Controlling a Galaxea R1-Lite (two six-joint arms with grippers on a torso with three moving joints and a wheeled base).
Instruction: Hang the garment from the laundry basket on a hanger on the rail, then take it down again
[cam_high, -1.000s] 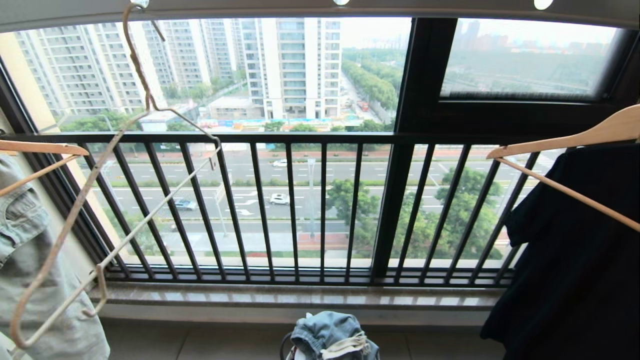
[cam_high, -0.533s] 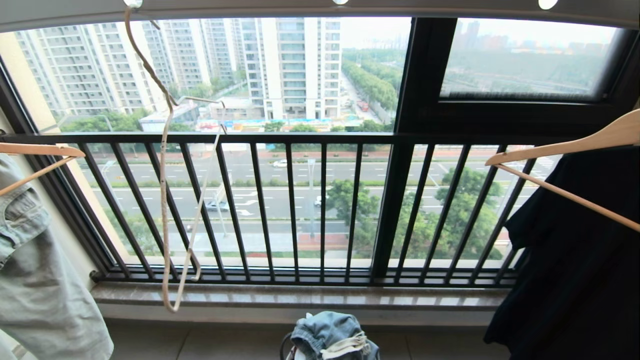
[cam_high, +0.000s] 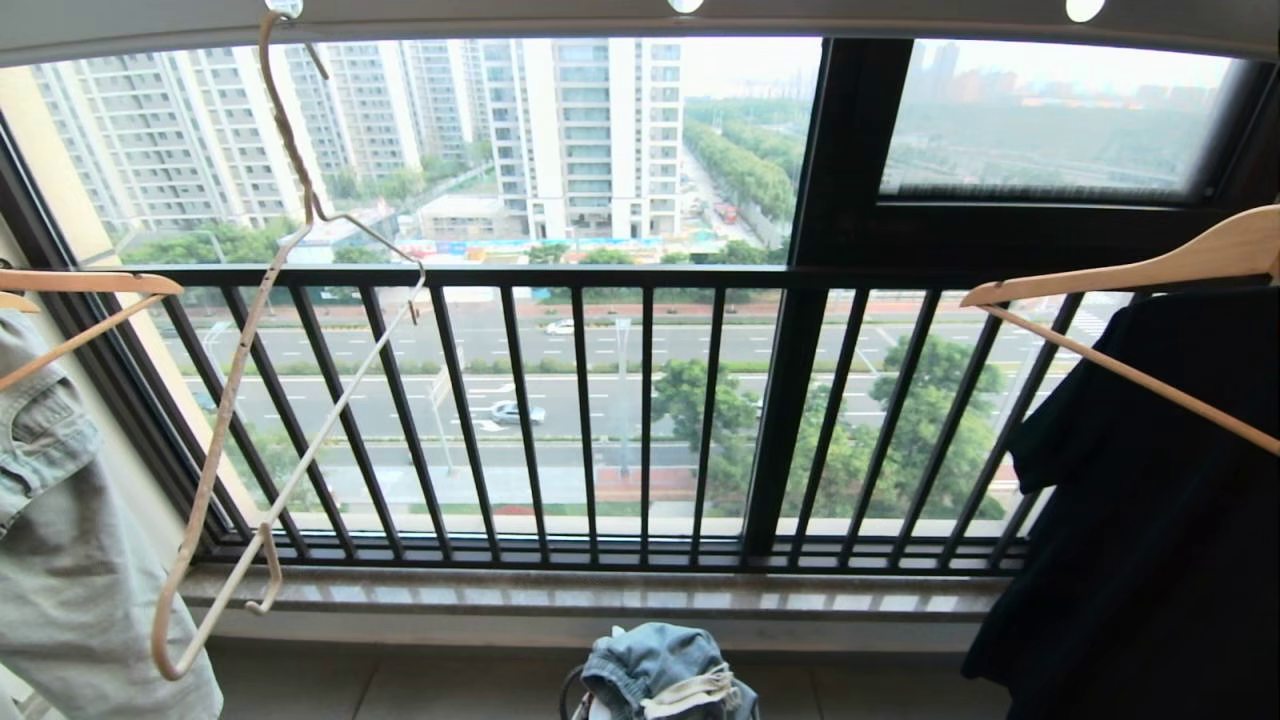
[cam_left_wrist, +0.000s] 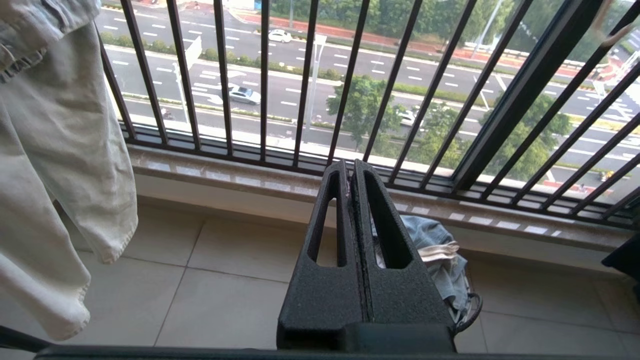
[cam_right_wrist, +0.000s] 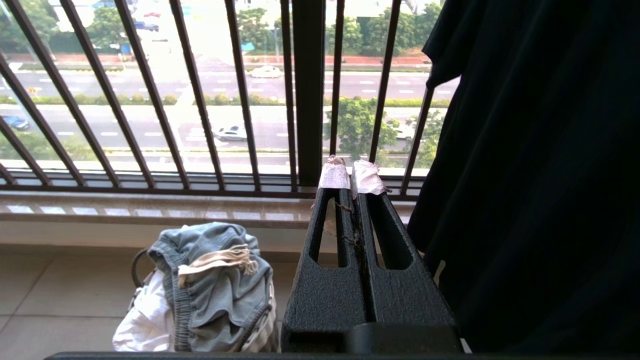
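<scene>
Blue-grey denim shorts (cam_high: 660, 668) with cream fringed drawstring sit bunched in the small round laundry basket (cam_right_wrist: 137, 267) on the tiled floor (cam_left_wrist: 225, 280), just beside the stone window sill (cam_high: 600, 592), low centre of the head view.

Thin cream-white wire hanger (cam_high: 262, 390), bent, hangs bare by its long hooked neck from the wide grey overhead rail (cam_high: 500, 15), tilted, lower corner down near the pale green-grey denim piece (cam_high: 70, 560) on the left. Whether they touch: can't tell.

Edges: black barred window railing (cam_high: 640, 400) spans the back. Thick wooden hanger (cam_high: 1130, 280) with black shirt (cam_high: 1150, 520) closes the right side; second wooden hanger (cam_high: 85, 290) with the pale denim closes the left. Open span between them is wide, with the basket inside it.

Left gripper (cam_left_wrist: 350, 167): fingers pressed together, nothing between them, well above the floor, basket below and to the right. Right gripper (cam_right_wrist: 351, 175): taped tips closed, empty, close beside the black shirt.

Versus earlier: the wire hanger is swinging. A second ago it was splayed wide to the left, half a second ago nearly edge-on, now opened out again but less far left. Shorts and basket unchanged. Both wooden hangers shift slightly.
</scene>
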